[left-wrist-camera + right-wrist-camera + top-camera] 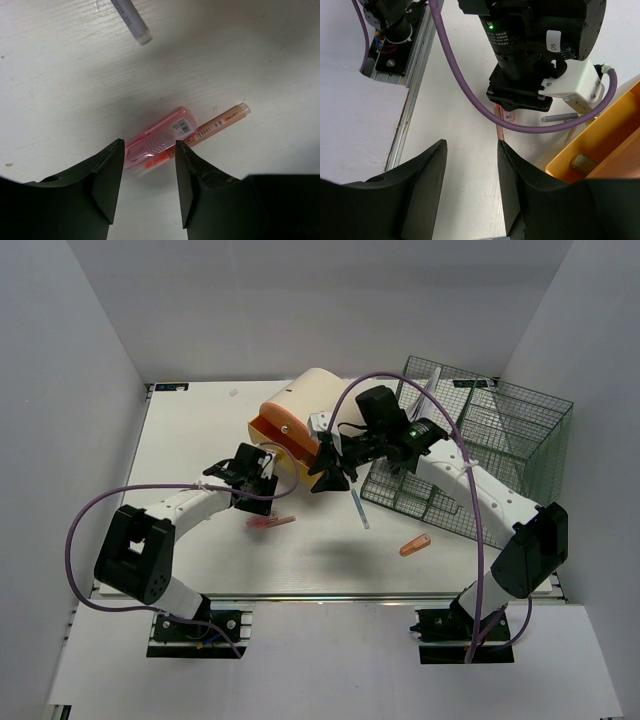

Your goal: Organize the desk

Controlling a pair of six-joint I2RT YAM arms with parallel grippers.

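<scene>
The desk (195,435) is a white tabletop with a silver rail (408,102) along its near edge. My left gripper (261,496) hangs open just over a pink translucent pen (157,141) and an orange barcoded pen (220,122) lying side by side; nothing sits between its fingers (107,175). These two pens (271,523) lie left of centre in the top view. My right gripper (330,480) is open and empty above bare desk (465,130), facing the left arm's wrist (530,55).
A cream cylinder container with an orange rim (290,425) lies on its side at the back, next to both grippers. A dark green wire-mesh basket (480,440) stands at the right. A grey pen (129,19), a pale pen (360,509) and an orange marker (414,546) lie loose.
</scene>
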